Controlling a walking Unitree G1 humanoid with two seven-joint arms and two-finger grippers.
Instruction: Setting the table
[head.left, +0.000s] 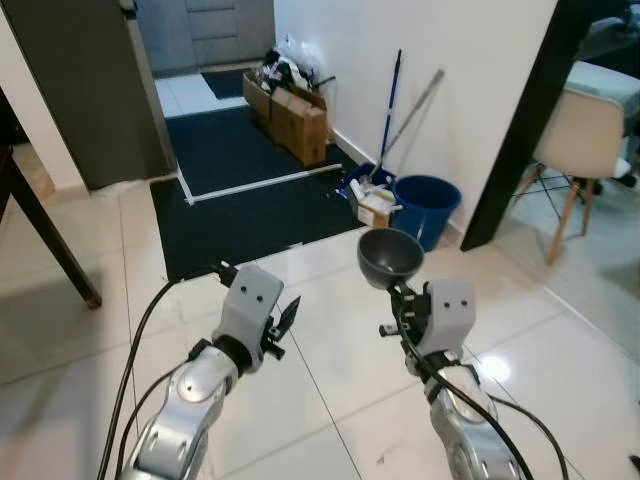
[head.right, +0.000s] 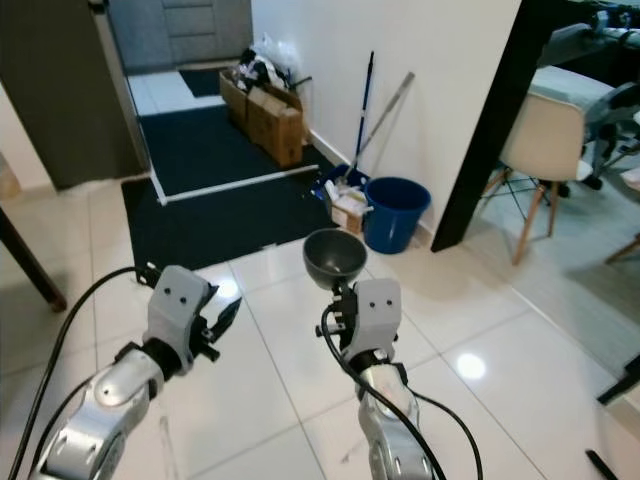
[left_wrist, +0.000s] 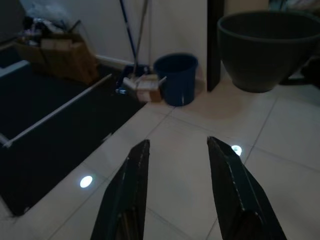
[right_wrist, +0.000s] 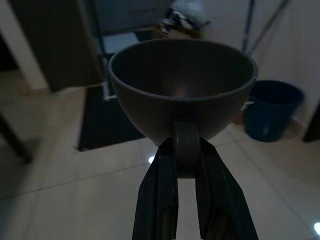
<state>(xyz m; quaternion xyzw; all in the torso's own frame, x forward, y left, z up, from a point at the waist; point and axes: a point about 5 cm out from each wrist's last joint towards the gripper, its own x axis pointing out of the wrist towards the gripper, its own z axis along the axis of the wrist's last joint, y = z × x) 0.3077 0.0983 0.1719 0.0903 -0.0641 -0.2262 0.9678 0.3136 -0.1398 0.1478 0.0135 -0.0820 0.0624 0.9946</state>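
Note:
A dark grey bowl (head.left: 391, 256) is held upright in the air over the tiled floor by my right gripper (head.left: 398, 292), which is shut on the handle on the side of the bowl. The bowl's inside looks bare in the right wrist view. My left gripper (head.left: 288, 314) is raised at about the same height, left of the bowl, and stands open with nothing between its fingers (left_wrist: 131, 187). The left wrist view catches the bowl (left_wrist: 264, 47) off to one side.
A blue bucket (head.left: 426, 209), a mop and a small box stand against the white wall ahead. Cardboard boxes (head.left: 293, 116) sit further back on a dark mat (head.left: 240, 190). A pale chair (head.left: 582, 148) is beyond a black frame at right. A dark table leg (head.left: 50, 240) is at left.

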